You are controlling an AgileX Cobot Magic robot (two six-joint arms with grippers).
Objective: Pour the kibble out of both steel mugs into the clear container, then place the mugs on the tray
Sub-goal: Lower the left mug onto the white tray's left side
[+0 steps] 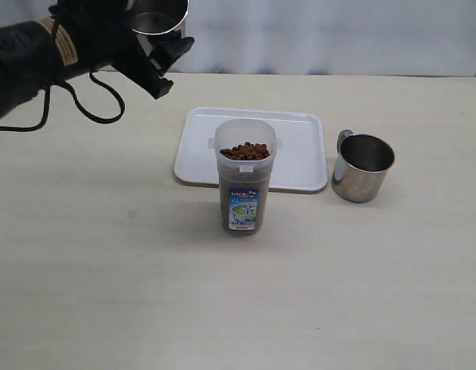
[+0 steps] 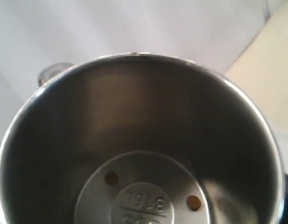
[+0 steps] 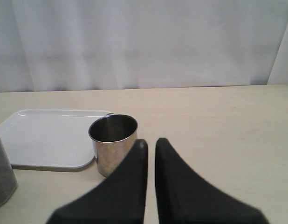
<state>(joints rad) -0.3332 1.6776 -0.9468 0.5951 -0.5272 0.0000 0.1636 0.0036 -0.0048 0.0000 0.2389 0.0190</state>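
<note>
My left gripper [image 1: 170, 63] is raised at the far left and shut on a steel mug [image 1: 158, 17], which is tipped. In the left wrist view that steel mug [image 2: 139, 140] fills the frame, with only two kibble pellets [image 2: 194, 202] on its bottom. The clear container [image 1: 246, 181] stands upright in front of the tray [image 1: 296, 146], with kibble [image 1: 244, 151] nearly up to its rim. The second steel mug [image 1: 363, 166] [image 3: 113, 142] stands upright right of the tray [image 3: 41, 135]; no kibble shows in it. My right gripper [image 3: 151, 142] is shut and empty, well away from that mug.
A black cable [image 1: 92, 108] loops below the left arm. A pale curtain [image 1: 323, 35] backs the table's far edge. The container [image 3: 2, 177] appears at the edge of the right wrist view. Bare tabletop [image 1: 238, 308] lies in front of the container.
</note>
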